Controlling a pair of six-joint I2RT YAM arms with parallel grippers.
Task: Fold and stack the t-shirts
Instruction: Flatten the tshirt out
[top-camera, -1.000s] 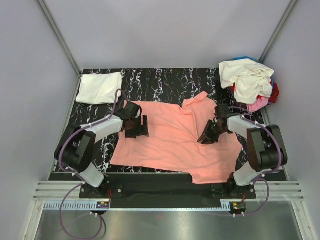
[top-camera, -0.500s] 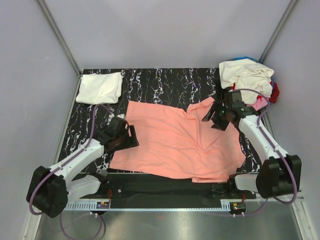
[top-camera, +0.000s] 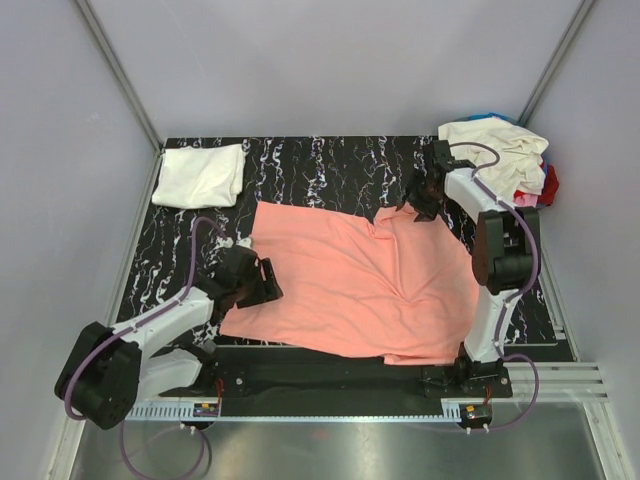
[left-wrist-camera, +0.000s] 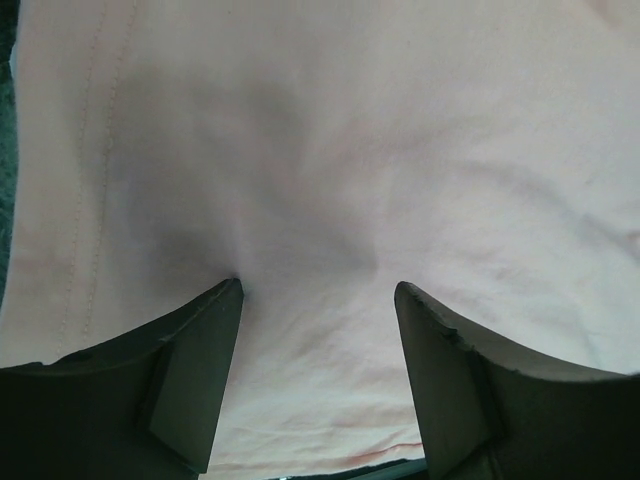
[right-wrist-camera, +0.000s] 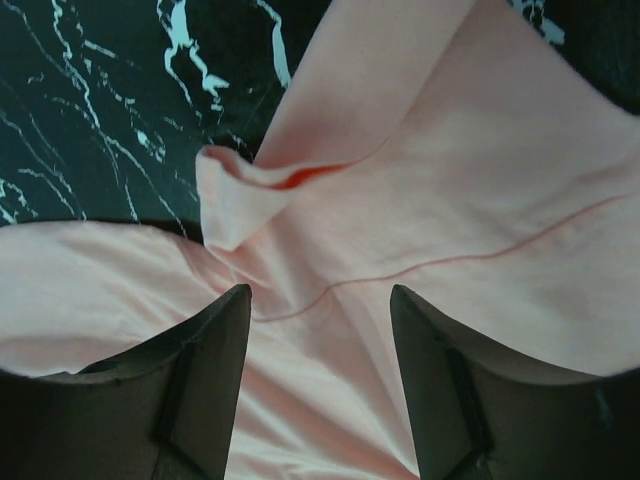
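Note:
A salmon-pink t-shirt (top-camera: 350, 280) lies spread out on the black marble table (top-camera: 330, 165). My left gripper (top-camera: 262, 283) is open over the shirt's left edge; in the left wrist view its fingers (left-wrist-camera: 190, 370) straddle flat pink cloth (left-wrist-camera: 330, 180). My right gripper (top-camera: 418, 203) is open above the shirt's far right corner, where a sleeve (right-wrist-camera: 250, 190) is folded over. A folded white t-shirt (top-camera: 200, 175) lies at the far left. A pile of cream, red, pink and blue t-shirts (top-camera: 505, 165) sits at the far right.
Grey walls with metal posts (top-camera: 115, 70) enclose the table on three sides. The arm bases and a metal rail (top-camera: 330, 405) run along the near edge. Bare marble shows at the far middle and along the shirt's left side (top-camera: 175, 255).
The left gripper moved slightly down along the shirt's left side. The right gripper moved from the shirt's right middle to its far right corner. The shirt now lies flatter.

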